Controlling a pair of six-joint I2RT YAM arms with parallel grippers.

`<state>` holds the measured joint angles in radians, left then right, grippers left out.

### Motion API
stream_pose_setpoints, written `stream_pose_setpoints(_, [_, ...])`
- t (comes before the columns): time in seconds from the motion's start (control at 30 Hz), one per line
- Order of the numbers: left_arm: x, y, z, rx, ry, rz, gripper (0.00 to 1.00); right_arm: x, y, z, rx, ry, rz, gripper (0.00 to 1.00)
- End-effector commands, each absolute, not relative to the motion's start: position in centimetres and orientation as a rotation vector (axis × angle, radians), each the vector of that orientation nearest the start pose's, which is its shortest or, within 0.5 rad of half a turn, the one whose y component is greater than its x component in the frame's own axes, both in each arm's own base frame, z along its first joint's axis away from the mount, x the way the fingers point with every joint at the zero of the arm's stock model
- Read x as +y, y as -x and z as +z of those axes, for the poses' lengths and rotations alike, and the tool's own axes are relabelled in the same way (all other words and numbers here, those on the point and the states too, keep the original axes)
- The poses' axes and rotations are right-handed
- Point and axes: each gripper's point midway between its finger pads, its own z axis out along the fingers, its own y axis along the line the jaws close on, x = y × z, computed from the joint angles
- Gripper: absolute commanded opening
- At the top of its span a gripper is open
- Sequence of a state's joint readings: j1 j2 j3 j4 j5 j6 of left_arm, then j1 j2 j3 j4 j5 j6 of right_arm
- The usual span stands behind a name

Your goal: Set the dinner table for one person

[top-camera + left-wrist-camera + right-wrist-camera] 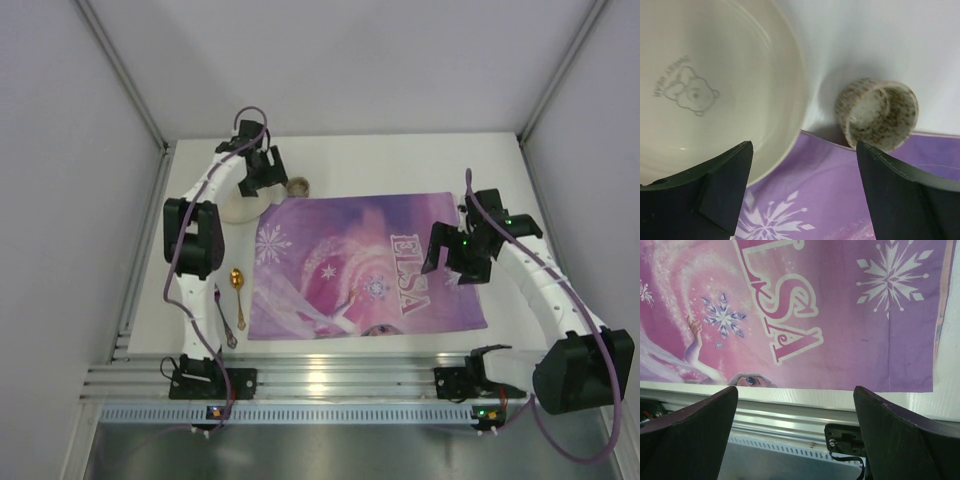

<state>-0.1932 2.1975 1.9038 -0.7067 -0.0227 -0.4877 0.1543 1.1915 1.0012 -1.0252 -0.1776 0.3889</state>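
L tool [804, 150] (jaws apart) near bowl [715, 75], cup [877, 115].

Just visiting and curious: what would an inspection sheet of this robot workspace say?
Surface: plain white matte tabletop, purple snowflake-printed ELSA placemat flat on it.
Job's things: cream bear-printed bowl and small speckled ceramic cup at placemat's far left corner; gold spoon and silver utensil left of it.
Clutter: nothing seen.
Left end effector: open above bowl and cup.
Right end effector: open above placemat's right side.
Cables: purple cables along both arms.
Surroundings: pale walls; aluminium rail at near edge.
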Motion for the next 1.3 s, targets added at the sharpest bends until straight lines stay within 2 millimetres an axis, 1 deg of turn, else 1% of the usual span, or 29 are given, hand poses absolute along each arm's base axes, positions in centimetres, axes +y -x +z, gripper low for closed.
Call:
stream_pose_setpoints(0.0, [-8.5, -54.5, 10.6, 2.458, 0.428, -0.213, 0.89, 7.2, -21.2, 13.3, 2.806, -0.327, 0.343, 1.00])
stream_pose_setpoints(0.07, [-7.6, -54.6, 10.0, 2.471, 0.415, -0.193, 0.89, 7.2, -21.4, 13.3, 2.807, -0.331, 0.334, 1.00])
stream_pose_setpoints(0.23, [-7.0, -55.1, 9.2, 2.481, 0.377, -0.150, 0.89, 7.3, -21.7, 12.9, 2.824, -0.356, 0.338, 1.00])
stream_pose_setpoints(0.27, [-6.8, -55.1, 8.7, 2.489, 0.377, -0.135, 0.89, 7.4, -21.9, 13.0, 2.824, -0.362, 0.341, 1.00])
stream_pose_setpoints(0.4, [-5.5, -55.2, 7.9, 2.501, 0.385, -0.062, 0.89, 7.6, -22.3, 12.8, 2.828, -0.373, 0.347, 1.00])
stream_pose_setpoints(0.6, [-5.1, -55.2, 6.3, 2.531, 0.361, -0.025, 0.87, 8.1, -23.0, 12.4, 2.845, -0.378, 0.376, 1.00])
stream_pose_setpoints(0.7, [-5.5, -55.1, 5.7, 2.542, 0.364, -0.046, 0.85, 8.2, -23.3, 12.4, 2.847, -0.377, 0.376, 1.00])
stream_pose_setpoints(0.83, [-6.5, -55.2, 6.3, 2.525, 0.329, -0.062, 0.84, 8.1, -23.5, 12.2, 2.853, -0.381, 0.371, 1.00])
stream_pose_setpoints(0.93, [-7.6, -55.5, 8.1, 2.480, 0.301, -0.097, 0.83, 8.1, -23.5, 12.0, 2.858, -0.382, 0.372, 1.00])
stream_pose_setpoints(0.97, [-8.0, -55.4, 9.1, 2.461, 0.290, -0.107, 0.82, 8.1, -23.5, 11.9, 2.860, -0.381, 0.369, 1.00])
stream_pose_setpoints(1.07, [-8.8, -55.6, 10.9, 2.418, 0.262, -0.128, 0.82, 8.1, -23.5, 11.6, 2.864, -0.384, 0.366, 1.00])
stream_pose_setpoints(1.1, [-9.1, -55.6, 11.2, 2.413, 0.246, -0.130, 0.81, 8.1, -23.4, 11.4, 2.868, -0.387, 0.367, 1.00])
stream_pose_setpoints(1.13, [-9.1, -55.5, 11.2, 2.415, 0.225, -0.112, 0.81, 8.1, -23.4, 11.3, 2.870, -0.386, 0.364, 1.00])
stream_pose_setpoints(1.23, [-9.8, -55.0, 9.8, 2.452, 0.191, -0.080, 0.80, 8.1, -23.4, 11.1, 2.874, -0.383, 0.362, 1.00])
stream_pose_setpoints(1.27, [-10.0, -54.9, 9.7, 2.457, 0.184, -0.072, 0.79, 8.1, -23.5, 11.0, 2.878, -0.377, 0.361, 1.00])
